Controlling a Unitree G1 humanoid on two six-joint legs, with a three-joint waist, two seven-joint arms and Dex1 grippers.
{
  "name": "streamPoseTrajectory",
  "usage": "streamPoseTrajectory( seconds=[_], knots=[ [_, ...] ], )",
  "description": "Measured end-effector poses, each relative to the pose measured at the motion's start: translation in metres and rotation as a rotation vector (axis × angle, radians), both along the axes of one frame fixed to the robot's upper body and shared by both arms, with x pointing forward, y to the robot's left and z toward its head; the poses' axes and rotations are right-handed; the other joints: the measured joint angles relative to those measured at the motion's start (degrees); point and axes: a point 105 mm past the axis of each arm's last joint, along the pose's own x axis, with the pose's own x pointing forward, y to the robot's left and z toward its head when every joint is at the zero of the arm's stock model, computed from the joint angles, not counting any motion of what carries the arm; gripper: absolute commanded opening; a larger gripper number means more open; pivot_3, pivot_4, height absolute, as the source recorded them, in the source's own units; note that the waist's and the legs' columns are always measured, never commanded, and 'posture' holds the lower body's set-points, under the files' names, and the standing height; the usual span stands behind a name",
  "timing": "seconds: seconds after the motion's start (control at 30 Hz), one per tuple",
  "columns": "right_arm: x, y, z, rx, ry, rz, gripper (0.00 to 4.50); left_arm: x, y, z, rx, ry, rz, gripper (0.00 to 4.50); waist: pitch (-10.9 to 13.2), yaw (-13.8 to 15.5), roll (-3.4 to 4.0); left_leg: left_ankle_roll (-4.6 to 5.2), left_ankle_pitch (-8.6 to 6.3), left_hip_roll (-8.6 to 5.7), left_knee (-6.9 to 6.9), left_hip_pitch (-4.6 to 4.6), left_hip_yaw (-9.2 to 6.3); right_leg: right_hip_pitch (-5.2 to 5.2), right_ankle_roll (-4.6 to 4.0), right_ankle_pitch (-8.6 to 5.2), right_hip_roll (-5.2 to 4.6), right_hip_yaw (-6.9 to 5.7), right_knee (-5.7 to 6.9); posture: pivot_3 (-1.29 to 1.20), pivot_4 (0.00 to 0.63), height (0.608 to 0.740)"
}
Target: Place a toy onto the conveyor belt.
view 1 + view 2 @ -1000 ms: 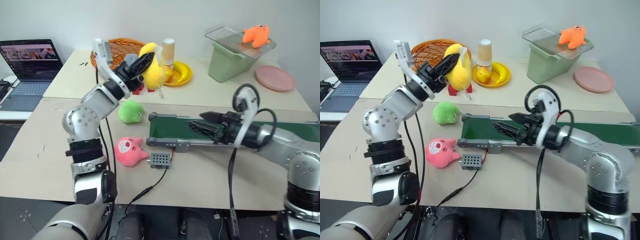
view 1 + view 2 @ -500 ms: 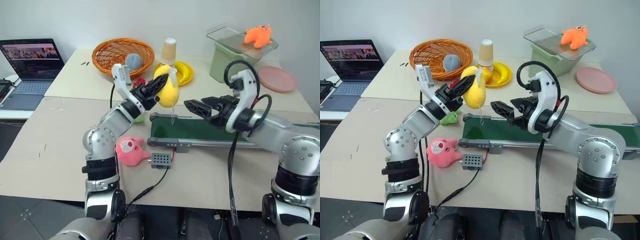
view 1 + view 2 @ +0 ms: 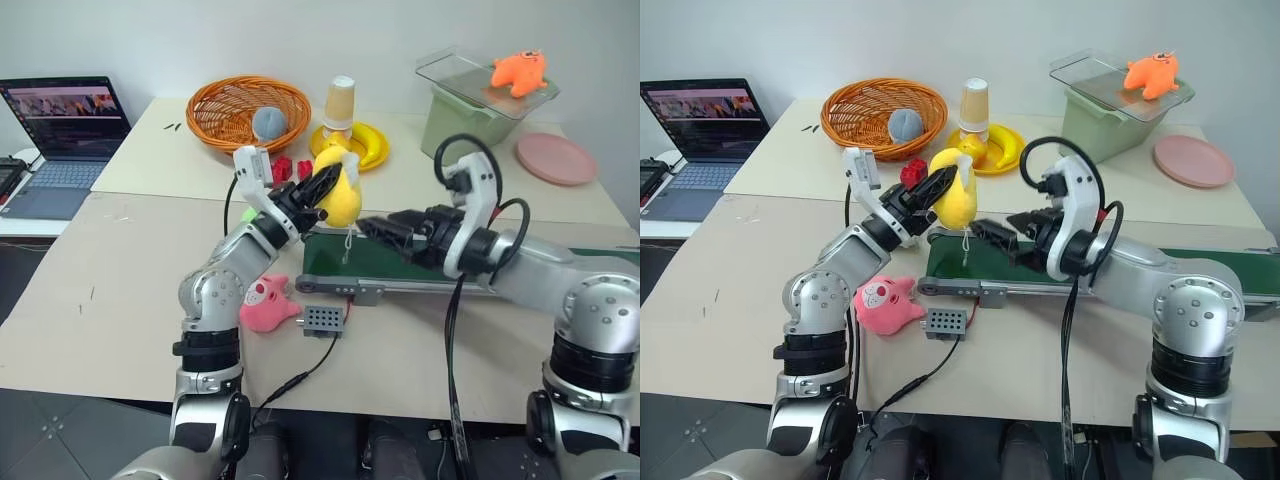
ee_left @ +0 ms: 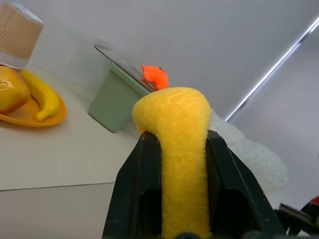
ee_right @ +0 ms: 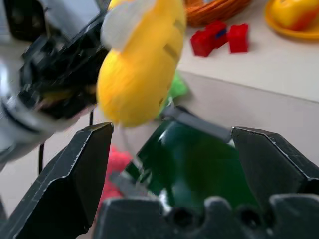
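A yellow plush toy (image 3: pixel 341 196) hangs just above the left end of the conveyor belt (image 3: pixel 333 262), a dark green strip in a grey frame. My left gripper (image 3: pixel 326 184) is shut on the toy, which bulges up between the black fingers (image 4: pixel 137 194) in the left wrist view. From the right, my right gripper (image 3: pixel 376 228) reaches low over the belt, open, with nothing between its jaws. It points at the yellow toy (image 5: pixel 142 74). A small grey perforated box (image 3: pixel 321 320) lies in front of the belt, wired to it.
A pink plush (image 3: pixel 262 303) lies left of the box. Behind stand an orange basket (image 3: pixel 248 105), red blocks (image 3: pixel 290 168), a paper cup (image 3: pixel 341 102), a yellow plate (image 3: pixel 372 150) with a banana, a green bin (image 3: pixel 470 115) with an orange toy (image 3: pixel 518 72), and a pink plate (image 3: pixel 556 157). A laptop (image 3: pixel 62 130) sits far left.
My left gripper has carried the yellow toy down and to the right, from near the basket to the belt's left end. The right gripper has shifted left along the belt toward the toy.
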Motion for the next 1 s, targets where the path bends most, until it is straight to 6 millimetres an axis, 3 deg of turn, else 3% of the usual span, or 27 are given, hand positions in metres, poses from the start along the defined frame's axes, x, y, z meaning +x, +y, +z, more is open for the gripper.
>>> streamPoseTrajectory(
  seconds=[0.27,0.7,1.0],
  knots=[
    [-0.009,0.003,-0.006,-0.025,0.029,0.048,4.5,0.004,-0.004,0.002,-0.028,0.016,-0.02,1.02,0.0,-0.1,0.0,0.03,-0.02,-0.01,-0.01,0.0,-0.04,0.01,0.0,0.0,0.0,0.01,0.0,0.0,0.15,0.74],
    [-0.003,0.005,0.005,-0.022,-0.005,0.03,4.5,-0.002,-0.011,-0.016,-0.025,0.063,-0.05,1.02,0.0,0.0,0.0,0.04,-0.02,-0.01,-0.01,-0.01,-0.06,0.01,0.0,0.0,0.0,0.0,-0.01,0.0,0.15,0.74],
    [0.0,0.015,-0.002,-0.024,0.025,0.048,4.5,-0.004,-0.018,-0.017,-0.036,0.06,-0.064,1.02,0.0,0.0,0.0,0.06,-0.03,-0.01,0.0,-0.02,-0.06,0.0,0.0,0.0,0.0,0.01,-0.01,0.0,0.15,0.74]
  ],
)
